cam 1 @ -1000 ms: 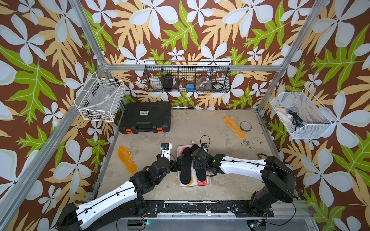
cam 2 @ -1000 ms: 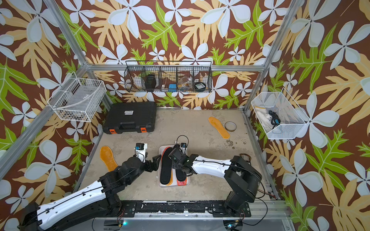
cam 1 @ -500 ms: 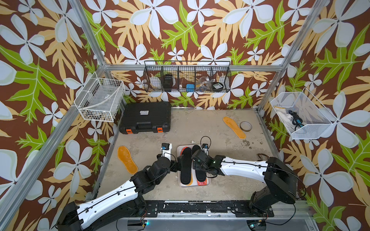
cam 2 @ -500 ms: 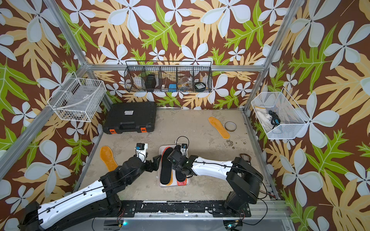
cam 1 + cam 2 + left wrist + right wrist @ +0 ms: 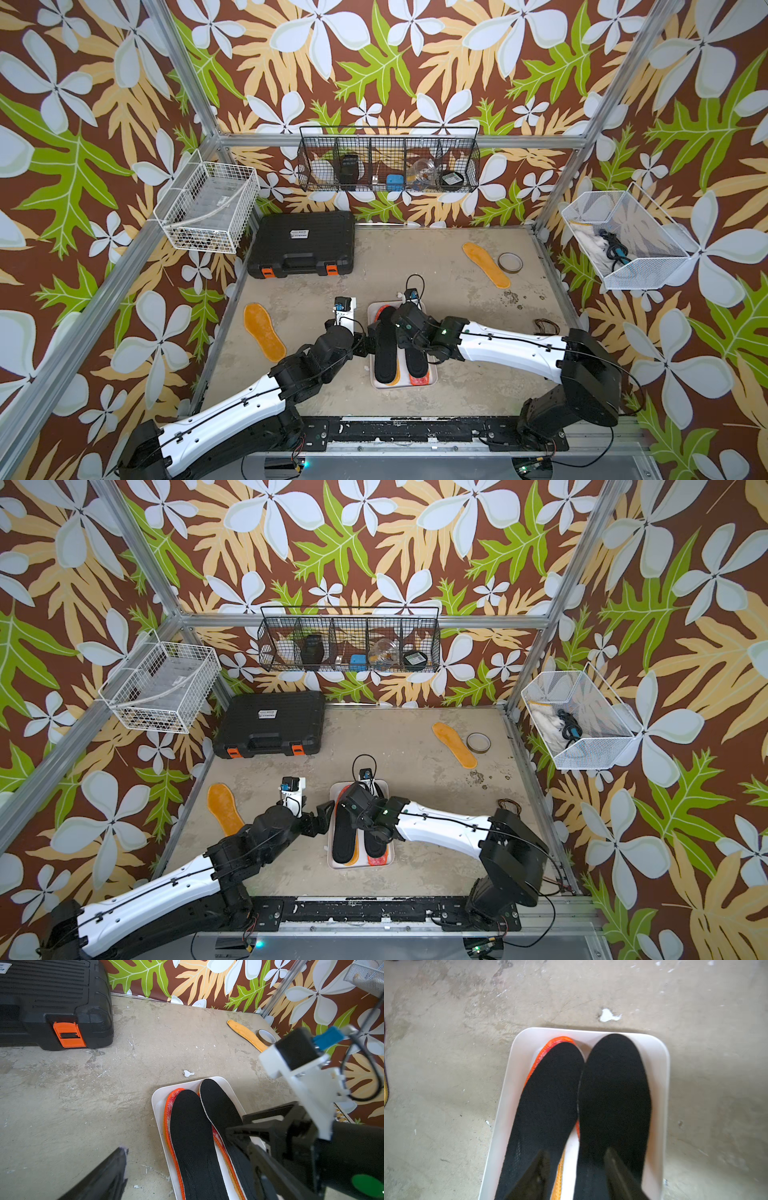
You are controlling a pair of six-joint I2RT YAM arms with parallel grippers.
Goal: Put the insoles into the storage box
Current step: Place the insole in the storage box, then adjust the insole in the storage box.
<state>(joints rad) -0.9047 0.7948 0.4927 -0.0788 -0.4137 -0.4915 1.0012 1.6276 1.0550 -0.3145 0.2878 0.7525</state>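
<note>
Start with the edges. The storage box (image 5: 433, 374) sits on the table (image 5: 415, 257) at front centre, boxed in by both arms. The left gripper (image 5: 365, 344) hangs just beside the box's left rim. Its jaws are wide apart, and one finger (image 5: 99, 1178) is over bare table with nothing in it.

The right gripper (image 5: 576, 1150) comes in low over the box, fingers apart. One fingertip is over each black insole, and no clamp shows.

Behind the box there's a wide open stretch of table up to the black hard case (image 5: 303, 245) in the far left corner. There's more free surface across the right side.

Now the loose ones. One orange-yellow insole (image 5: 264, 332) lies flat close to the table's left edge, well apart from the box. Another orange-yellow insole (image 5: 486, 264) lies far right, just beside a tape roll (image 5: 510, 262) near the right frame rail.

Inside the box, two black insoles lie side by side on top, toes to the far end: the left black insole (image 5: 548, 1105) and the right black insole (image 5: 614, 1095). Their inner edges touch. A red-white insole (image 5: 168, 1105) shows its orange rim under the left one. A yellow-orange edge (image 5: 395, 376) and a red heel (image 5: 419, 379) show at the near end. The white rim is clear all round, and nothing spills over it.
</note>
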